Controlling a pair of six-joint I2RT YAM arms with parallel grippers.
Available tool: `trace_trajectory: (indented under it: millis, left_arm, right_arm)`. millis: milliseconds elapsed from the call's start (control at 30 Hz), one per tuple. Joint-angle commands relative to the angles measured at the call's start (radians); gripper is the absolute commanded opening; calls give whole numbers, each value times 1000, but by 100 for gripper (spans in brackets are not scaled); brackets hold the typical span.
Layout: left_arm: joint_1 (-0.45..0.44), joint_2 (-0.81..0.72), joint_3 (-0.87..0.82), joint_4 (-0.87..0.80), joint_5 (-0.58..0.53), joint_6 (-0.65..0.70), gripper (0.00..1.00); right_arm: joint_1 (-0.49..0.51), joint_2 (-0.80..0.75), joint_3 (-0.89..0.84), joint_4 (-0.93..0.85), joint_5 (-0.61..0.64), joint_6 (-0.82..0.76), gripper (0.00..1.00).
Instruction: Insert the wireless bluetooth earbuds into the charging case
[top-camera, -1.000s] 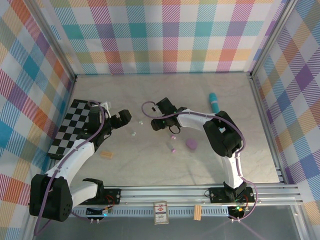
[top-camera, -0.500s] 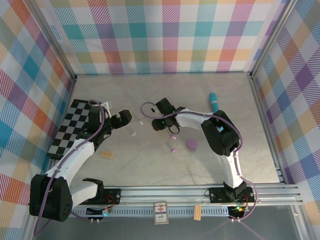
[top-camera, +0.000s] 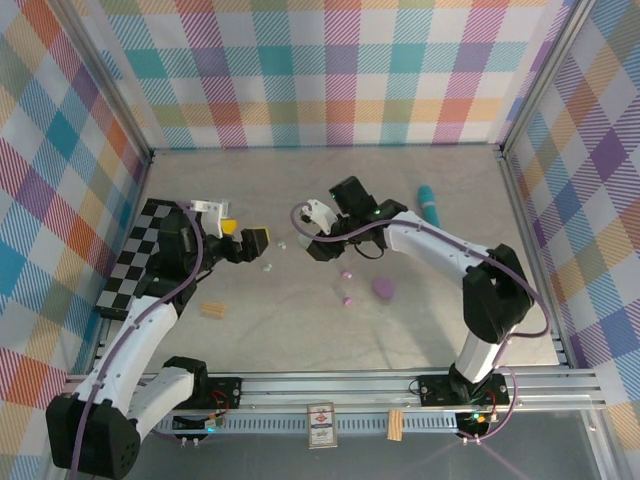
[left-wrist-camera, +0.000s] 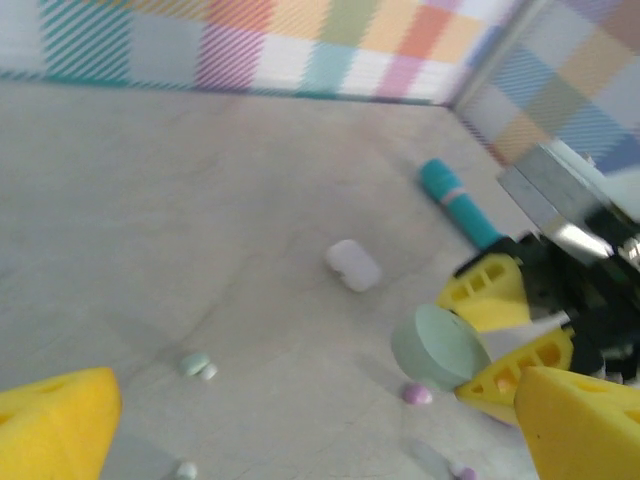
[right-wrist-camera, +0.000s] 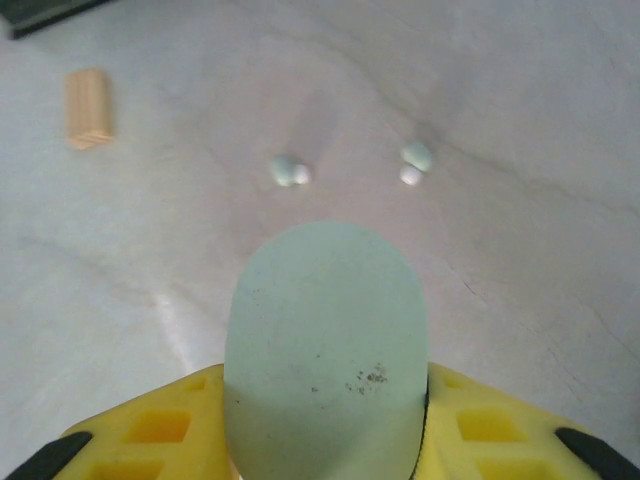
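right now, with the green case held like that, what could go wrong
1. The right pincer grips the green case at one end, and most of the case sticks out past the grip, so it may pivot or slip.
2. The pale buds are tiny and lie loose. The wide-open left pincer might knock one away rather than catch it.

We see a pale grey, faintly marbled bench (top-camera: 300, 335). Plaid-patterned walls (top-camera: 330, 70) in pastel colours enclose its far, left and right sides. An aluminium rail (top-camera: 340, 383) runs along its near edge. Lighting is even.
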Motion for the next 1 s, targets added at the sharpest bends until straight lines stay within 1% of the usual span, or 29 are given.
trace_trajectory:
  millis: [0,100,133,200,233,300,400,467,533,633,800,967]
  left_arm:
    - [-41,-50,40,-34,185,190,100]
    - [-79,-69,90,-188,243,368,100]
    - [-88,-71,110,-257,259,408,100]
    - [-103,-71,137,-314,304,465,98]
    - [-112,-71,146,-321,337,488,96]
    - [-139,-73,150,-313,375,512,94]
    - [-190,-60,161,-304,387,566,90]
    - [-212,-38,173,-292,405,575,88]
    - [-223,-3,193,-279,447,569,86]
    - [-248,44,225,-276,472,566,81]
    - [-280,82,249,-250,489,558,67]
    - [-298,96,251,-226,495,540,59]
  right_arm:
    - [-20,-58,67,-197,-157,-170,35]
    - [-29,-104,105,-264,-226,-218,35]
    - [-31,-119,115,-284,-251,-230,34]
    - [-31,-143,134,-315,-302,-251,34]
    - [-31,-154,142,-330,-329,-262,34]
    - [-31,-165,166,-359,-372,-273,33]
    - [-31,-172,207,-403,-413,-287,31]
    - [-29,-180,221,-419,-437,-296,31]
    - [-25,-194,223,-422,-455,-304,31]
    - [-11,-202,225,-426,-458,-313,30]
    - [18,-195,228,-411,-466,-303,30]
    - [31,-191,227,-405,-461,-300,30]
